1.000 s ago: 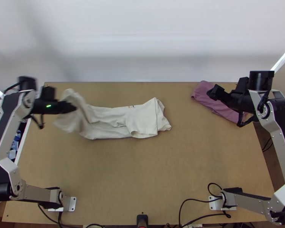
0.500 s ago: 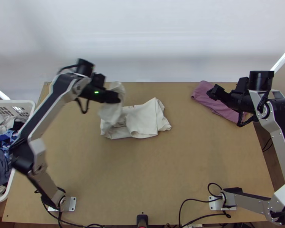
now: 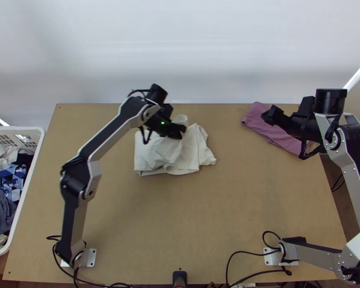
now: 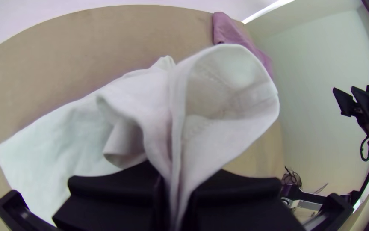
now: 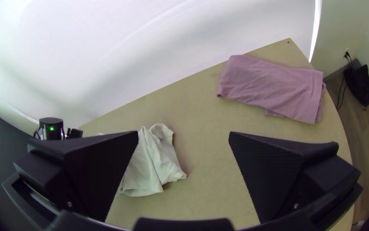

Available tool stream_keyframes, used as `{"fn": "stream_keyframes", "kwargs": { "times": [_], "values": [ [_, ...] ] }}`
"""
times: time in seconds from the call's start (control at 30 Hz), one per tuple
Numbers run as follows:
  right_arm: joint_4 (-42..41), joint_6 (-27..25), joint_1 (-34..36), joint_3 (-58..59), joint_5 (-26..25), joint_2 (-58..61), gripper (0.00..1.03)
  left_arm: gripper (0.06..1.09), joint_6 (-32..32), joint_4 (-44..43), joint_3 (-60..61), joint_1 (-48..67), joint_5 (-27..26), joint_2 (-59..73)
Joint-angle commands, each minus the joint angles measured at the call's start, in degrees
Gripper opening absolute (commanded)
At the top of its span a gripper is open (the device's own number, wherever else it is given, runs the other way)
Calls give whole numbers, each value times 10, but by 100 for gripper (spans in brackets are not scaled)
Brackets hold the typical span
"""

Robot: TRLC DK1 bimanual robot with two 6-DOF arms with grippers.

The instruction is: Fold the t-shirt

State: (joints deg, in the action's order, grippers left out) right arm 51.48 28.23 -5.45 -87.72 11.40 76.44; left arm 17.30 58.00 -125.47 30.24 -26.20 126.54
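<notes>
Left of centre in the top view, the cream t-shirt (image 3: 153,153) lies rumpled, a gathered part, perhaps its hem, pinched by the left gripper (image 3: 182,130); the right gripper (image 5: 184,134), upper right, is spread. Released while bunched, that part could land crooked

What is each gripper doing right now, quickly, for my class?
Left gripper: closed on the cream t-shirt, a pinched fold between its fingers.
Right gripper: open, holding nothing.
</notes>
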Motion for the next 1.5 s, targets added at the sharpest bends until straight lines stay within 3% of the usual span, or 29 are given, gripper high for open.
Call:
{"fn": "stream_keyframes", "kwargs": {
  "times": [0.0, 0.03, 0.07, 0.1, 0.13, 0.17, 0.33, 0.43, 0.57, 0.7, 0.8, 0.97, 1.2, 1.47],
  "values": [
    [-6, -6, 0, 7, 0, 3, 99, 9, 24, 0, -48, 19, 2, 34],
    [-6, -6, -1, 8, 0, 5, 99, 11, 26, -7, -51, 25, 4, 40],
    [-6, -6, -1, 10, 0, 5, 99, 20, 30, -10, -58, 33, 10, 48],
    [-6, -6, -2, 12, 0, 6, 99, 45, 31, -10, -62, 40, 8, 53],
    [-7, -6, -3, 15, 0, 8, 99, 82, 34, -17, -63, 47, 8, 56],
    [-9, -6, -5, 19, 0, 9, 99, 107, 44, -33, -64, 51, 8, 61],
    [-38, -7, -32, 73, -1, 12, 99, 104, 170, -171, -64, 32, 3, 47],
    [-64, -12, -54, 107, -1, 20, 99, 104, 207, -210, -65, 10, 3, 27],
    [-83, -13, -87, 120, 4, 67, 99, 104, 207, -195, -62, -31, 2, 7],
    [-83, -24, -108, 97, 85, 142, 99, 104, 201, -177, -52, -84, 3, -38],
    [-83, -57, -134, 75, 84, 189, 99, 104, 172, -154, -52, -119, 4, -73],
    [-133, -69, -159, 68, 82, 249, 99, 104, 143, -118, -50, -172, 12, -124],
    [-191, -104, -170, 39, 37, 325, 99, 104, 124, -92, -25, -222, 24, -169],
    [-200, -104, -163, -31, 28, 413, 99, 104, 107, -69, -21, -242, 43, -186]
  ]
}}
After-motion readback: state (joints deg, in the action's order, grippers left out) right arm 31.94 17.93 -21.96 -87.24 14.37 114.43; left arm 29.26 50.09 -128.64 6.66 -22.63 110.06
